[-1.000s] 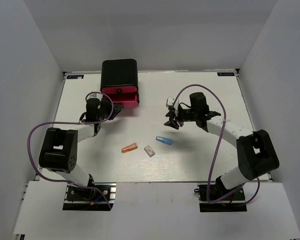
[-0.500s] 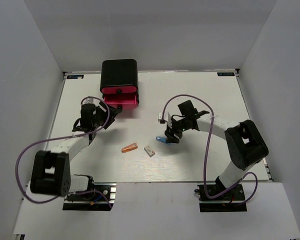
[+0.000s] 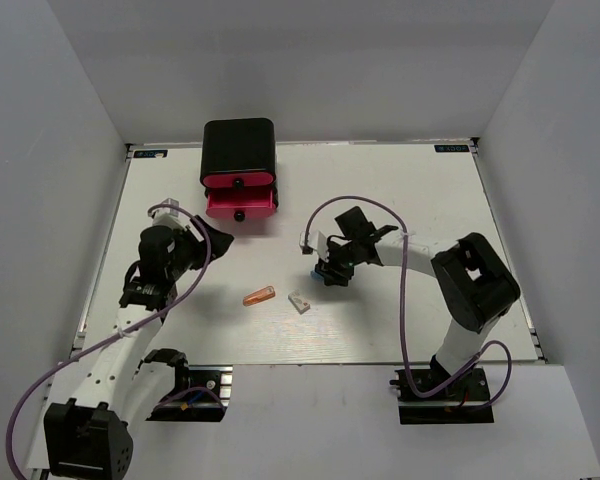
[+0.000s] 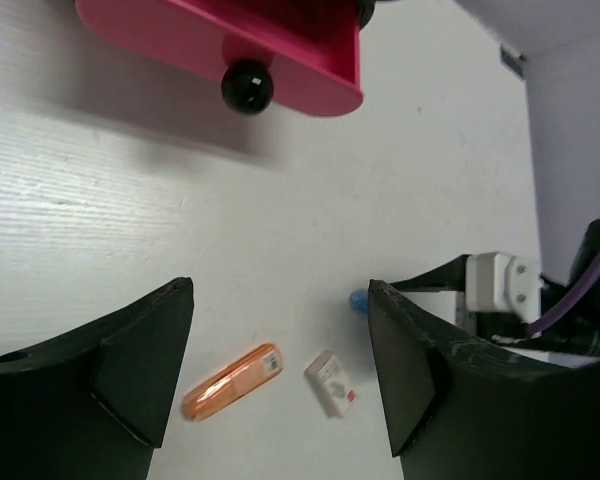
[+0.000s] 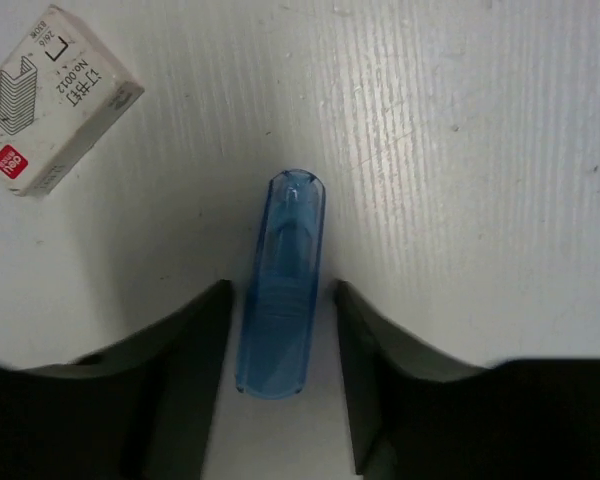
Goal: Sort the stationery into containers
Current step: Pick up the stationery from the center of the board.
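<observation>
R pincer (image 5: 280, 292) closing, jaws straddling translucent blue plastic bar (image 5: 280, 335) lying mid-desk, small gaps each side. L pincer (image 4: 280, 330) released wide, empty, just near of open pink drawer (image 3: 240, 205) in black rounded box (image 3: 238, 148), far left on white desk (image 3: 410, 200). Orange bar (image 3: 259, 296) and white staple box (image 3: 299, 302) lie left of the blue bar.

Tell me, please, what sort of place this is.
Probably a lab robot test cell: a white table boxed in by plain walls, two robot arms bolted at its near edge, and a drawer box and small stationery laid out.
</observation>
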Tool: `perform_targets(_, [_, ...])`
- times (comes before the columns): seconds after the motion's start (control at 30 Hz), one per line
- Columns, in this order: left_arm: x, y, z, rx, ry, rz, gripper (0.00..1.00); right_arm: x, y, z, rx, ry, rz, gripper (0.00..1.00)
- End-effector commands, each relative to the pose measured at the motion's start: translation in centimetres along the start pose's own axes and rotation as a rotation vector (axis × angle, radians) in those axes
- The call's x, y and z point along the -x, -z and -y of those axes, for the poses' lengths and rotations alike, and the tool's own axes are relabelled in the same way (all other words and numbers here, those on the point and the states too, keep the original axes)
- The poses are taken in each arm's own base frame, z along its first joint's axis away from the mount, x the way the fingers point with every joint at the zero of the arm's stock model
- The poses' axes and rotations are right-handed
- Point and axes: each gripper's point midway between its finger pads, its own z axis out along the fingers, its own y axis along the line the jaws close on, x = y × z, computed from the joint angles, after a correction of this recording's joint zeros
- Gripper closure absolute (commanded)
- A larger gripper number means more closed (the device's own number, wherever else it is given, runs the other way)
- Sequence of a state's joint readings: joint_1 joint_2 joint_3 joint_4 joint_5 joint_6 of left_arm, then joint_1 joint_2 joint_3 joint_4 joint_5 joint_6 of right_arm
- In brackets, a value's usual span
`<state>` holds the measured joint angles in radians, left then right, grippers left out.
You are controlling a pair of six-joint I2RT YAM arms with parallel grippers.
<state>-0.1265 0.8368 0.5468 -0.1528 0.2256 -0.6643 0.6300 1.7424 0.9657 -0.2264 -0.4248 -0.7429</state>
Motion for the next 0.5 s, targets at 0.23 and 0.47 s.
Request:
perform_targets(0.23, [-5.0,1.1,-2.0,0.044,-0.091,-0.209,0.30,5.0,1.2,0.9,0.034,0.076,0.093,1.00])
perform_targets(0.47, [-7.7,0.9,-2.9,0.072,-0.082,-0.290,0.31,19.7,3.9,7.6,-0.052,0.265,0.400,1.00])
